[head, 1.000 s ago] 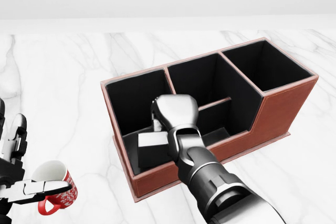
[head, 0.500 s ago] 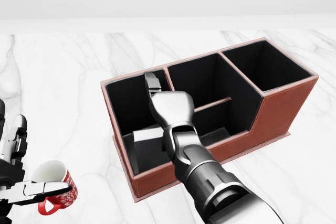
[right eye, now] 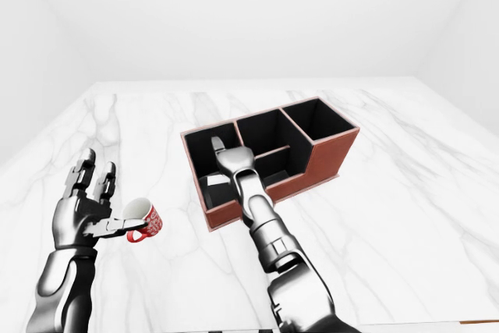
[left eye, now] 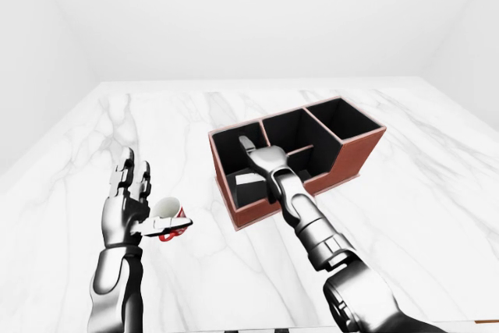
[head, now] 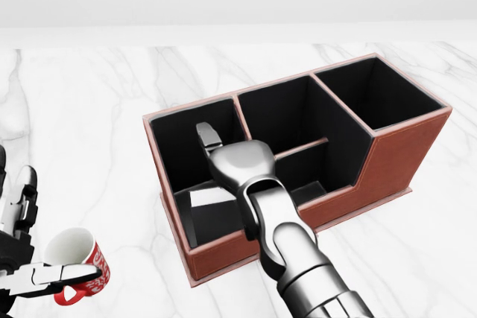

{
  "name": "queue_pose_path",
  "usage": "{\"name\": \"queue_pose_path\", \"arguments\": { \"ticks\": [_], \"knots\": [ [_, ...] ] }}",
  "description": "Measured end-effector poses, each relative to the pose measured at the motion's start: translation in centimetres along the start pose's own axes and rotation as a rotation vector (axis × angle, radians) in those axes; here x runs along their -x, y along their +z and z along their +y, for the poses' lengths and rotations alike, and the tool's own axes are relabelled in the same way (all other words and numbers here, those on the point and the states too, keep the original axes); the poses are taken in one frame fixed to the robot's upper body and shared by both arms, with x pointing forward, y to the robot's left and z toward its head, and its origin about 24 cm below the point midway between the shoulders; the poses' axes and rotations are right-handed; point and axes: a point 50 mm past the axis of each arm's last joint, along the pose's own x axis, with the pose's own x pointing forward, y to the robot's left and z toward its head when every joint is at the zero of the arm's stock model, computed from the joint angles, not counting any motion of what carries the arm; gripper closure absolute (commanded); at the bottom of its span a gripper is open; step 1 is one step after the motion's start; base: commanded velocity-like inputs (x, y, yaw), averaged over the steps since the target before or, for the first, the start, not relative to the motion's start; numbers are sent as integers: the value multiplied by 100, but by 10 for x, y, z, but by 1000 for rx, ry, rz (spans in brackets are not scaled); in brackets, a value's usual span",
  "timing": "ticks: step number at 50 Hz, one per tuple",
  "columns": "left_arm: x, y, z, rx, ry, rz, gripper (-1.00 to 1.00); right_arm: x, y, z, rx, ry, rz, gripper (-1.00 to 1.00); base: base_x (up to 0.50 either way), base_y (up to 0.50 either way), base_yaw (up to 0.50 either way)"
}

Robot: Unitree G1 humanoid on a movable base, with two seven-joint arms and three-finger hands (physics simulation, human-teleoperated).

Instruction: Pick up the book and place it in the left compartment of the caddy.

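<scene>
Since the picture of a second ago, the right hand [head: 237,165] has hardly moved and its fingers were already open and off the book [head: 211,197]; one finger [head: 208,137] is still pointed up over the left compartment and nothing is gripped. The book has been left inside the left compartment of the caddy [head: 393,156], tilted against the compartment's floor and wall.

Only a pale sliver of the book's page edge and a dark cover can be made out; the rest is covered by the right hand and wrist or lost against the black lining. The lower part of the middle compartment is likewise hidden by the arm. The left hand [left eye: 129,204] is cut off at the left edge of the head view, but is seen whole in the left-eye view, with its fingers held apart and upright and one of them stretched along the rim of the mug [left eye: 168,216].

The caddy is a box of reddish-brown, leather-like panels with a matt black interior, stepped lower along its near side. The mug is red with a white pattern and a white inside. The table [left eye: 437,193] is glossy white marble with grey veins. The arms are polished grey metal.
</scene>
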Motion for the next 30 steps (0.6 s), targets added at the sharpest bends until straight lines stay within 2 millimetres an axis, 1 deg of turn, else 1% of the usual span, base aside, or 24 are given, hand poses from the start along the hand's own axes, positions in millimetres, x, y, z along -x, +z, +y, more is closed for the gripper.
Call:
{"name": "queue_pose_path", "arguments": {
  "ticks": [8,16,24,30],
  "knots": [
    [3,2,-2,-7,-5,1,-100,35,-5,-10,1,88,21,-100,0,0,0],
    [4,5,-5,-20,-8,0,-100,81,-30,-35,-4,74,132,-100,0,0,0],
    [3,11,-10,-34,-11,-4,-100,128,-53,-69,-13,-157,242,-100,0,0,0],
    [1,15,-14,-45,-12,-9,-100,160,-67,-89,-20,-299,306,-100,0,0,0]
  ]
}}
